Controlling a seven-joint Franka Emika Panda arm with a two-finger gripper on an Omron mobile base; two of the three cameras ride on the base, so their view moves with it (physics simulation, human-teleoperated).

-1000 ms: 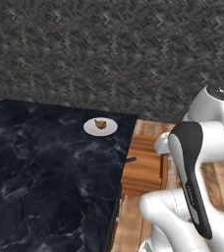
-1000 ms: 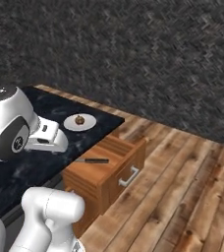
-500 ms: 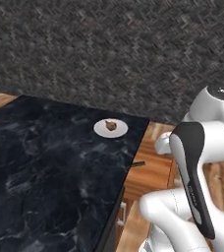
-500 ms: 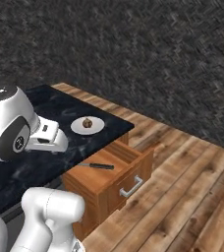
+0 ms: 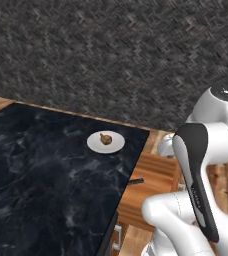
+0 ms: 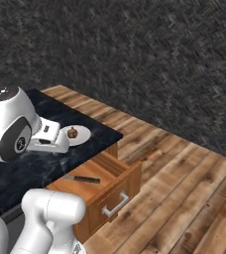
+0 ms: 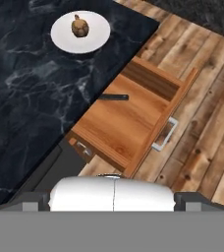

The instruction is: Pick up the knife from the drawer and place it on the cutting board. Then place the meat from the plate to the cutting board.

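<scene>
The reddish-brown drawer (image 7: 133, 123) (image 6: 116, 171) (image 5: 156, 182) stands pulled out from under the counter's end. The knife (image 6: 81, 178) lies inside it near the counter edge. Its dark handle (image 7: 114, 97) (image 5: 135, 181) shows, while its blade runs partly under the counter. A small white plate (image 7: 97, 37) (image 5: 115, 146) (image 6: 82, 134) rests on the counter corner with the brown meat (image 7: 79, 27) (image 5: 105, 138) (image 6: 72, 132) on it. My gripper (image 7: 112, 201) hangs high above the drawer, open and empty, fingertips far apart. The cutting board is out of view.
The black marble counter (image 5: 41, 185) stretches left of the drawer. A metal pull (image 6: 114, 204) sits on the drawer's front panel. Wooden floor (image 6: 184, 188) spreads to the right, and a dark stone wall (image 5: 111, 55) closes the back.
The whole picture has shifted in both base views: the base has driven, bringing the drawer and plate nearer and lower in view. The things themselves lie where they were. The gripper stays open.
</scene>
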